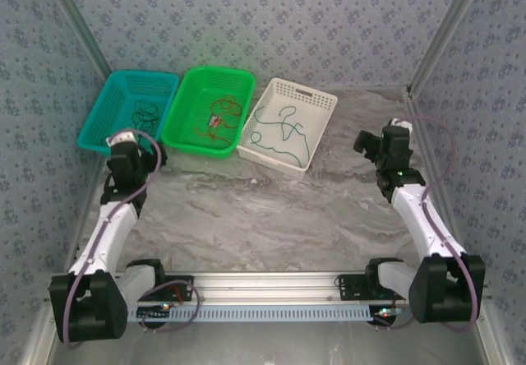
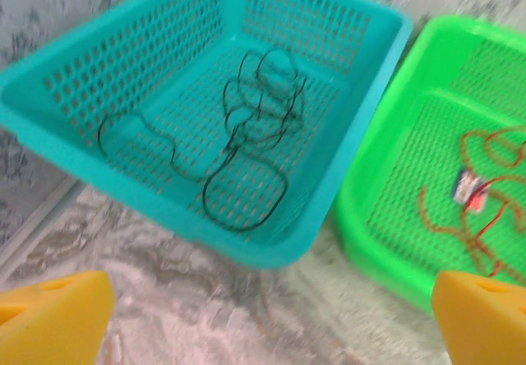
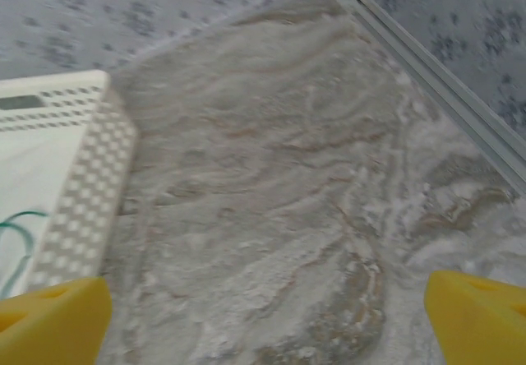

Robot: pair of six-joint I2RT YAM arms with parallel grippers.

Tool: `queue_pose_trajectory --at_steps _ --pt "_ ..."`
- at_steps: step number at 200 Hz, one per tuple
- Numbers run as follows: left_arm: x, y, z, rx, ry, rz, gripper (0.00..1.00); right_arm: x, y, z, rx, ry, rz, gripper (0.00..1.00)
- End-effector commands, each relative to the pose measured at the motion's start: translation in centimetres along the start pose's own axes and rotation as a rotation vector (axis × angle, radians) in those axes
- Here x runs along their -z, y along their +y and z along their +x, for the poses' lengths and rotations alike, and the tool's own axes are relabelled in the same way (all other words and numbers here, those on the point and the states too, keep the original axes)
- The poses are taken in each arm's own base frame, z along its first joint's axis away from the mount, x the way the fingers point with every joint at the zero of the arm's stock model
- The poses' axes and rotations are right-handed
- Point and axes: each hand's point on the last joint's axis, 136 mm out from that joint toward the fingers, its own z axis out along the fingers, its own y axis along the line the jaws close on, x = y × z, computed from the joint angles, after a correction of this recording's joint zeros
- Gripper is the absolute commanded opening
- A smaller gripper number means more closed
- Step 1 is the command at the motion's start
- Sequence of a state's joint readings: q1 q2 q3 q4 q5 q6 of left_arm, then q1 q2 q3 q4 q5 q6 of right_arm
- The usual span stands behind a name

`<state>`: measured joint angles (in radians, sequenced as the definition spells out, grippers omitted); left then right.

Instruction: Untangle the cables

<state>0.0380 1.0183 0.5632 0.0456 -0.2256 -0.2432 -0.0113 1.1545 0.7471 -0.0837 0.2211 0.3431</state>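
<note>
Cables (image 1: 146, 114): black cable (image 2: 261, 106) in teal basket (image 1: 115, 94), red cable (image 1: 222, 108) in green basket (image 1: 215, 71), green cable (image 1: 283, 118) in white basket (image 1: 316, 98); left end effector (image 2: 263, 324), right end effector (image 3: 263, 324) wide open, empty

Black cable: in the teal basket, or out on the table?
In. The black cable lies in loose, overlapping loops on the floor of the teal basket, all of it inside the walls.

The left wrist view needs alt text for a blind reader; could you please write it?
A teal basket holds a tangled black cable; the green basket to its right holds a red cable. The left gripper is open, yellow fingertips at the bottom corners.
</note>
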Motion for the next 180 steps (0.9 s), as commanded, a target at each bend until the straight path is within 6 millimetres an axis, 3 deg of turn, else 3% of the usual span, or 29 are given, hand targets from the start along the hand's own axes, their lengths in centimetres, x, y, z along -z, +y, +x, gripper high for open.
queue_pose_trajectory --at_steps 1,37,68,99,139,149,162,180 --pt "-0.7 1.0 -0.1 -0.041 -0.116 -0.030 0.99 -1.7 -1.3 -0.1 -0.014 -0.048 0.003 1.00" --pt "-3.0 1.3 2.6 -0.057 -0.082 0.012 0.99 -3.5 -1.3 2.1 0.099 -0.009 -0.052 1.00" --pt "-4.7 0.6 2.6 -0.070 -0.114 0.043 0.99 -4.6 -0.8 3.1 0.141 -0.043 -0.096 1.00" --pt "-6.8 -1.3 3.3 -0.040 -0.080 0.185 0.99 -5.7 -0.4 4.3 0.183 -0.025 -0.124 1.00" --pt "-5.8 -4.0 5.5 -0.174 -0.189 0.261 0.99 -6.2 -0.3 4.7 0.231 -0.046 -0.138 1.00" --pt "-6.1 -3.7 5.3 -0.163 -0.204 0.237 0.99 -6.1 -0.3 4.4 0.229 -0.079 -0.139 1.00" --pt "-7.0 -1.8 5.3 -0.111 -0.139 0.122 1.00 -5.9 -0.2 4.9 0.226 -0.099 -0.166 1.00" --pt "-7.6 -1.8 5.3 -0.140 -0.111 0.053 0.99 -5.8 0.5 6.1 0.251 -0.129 -0.222 1.00"
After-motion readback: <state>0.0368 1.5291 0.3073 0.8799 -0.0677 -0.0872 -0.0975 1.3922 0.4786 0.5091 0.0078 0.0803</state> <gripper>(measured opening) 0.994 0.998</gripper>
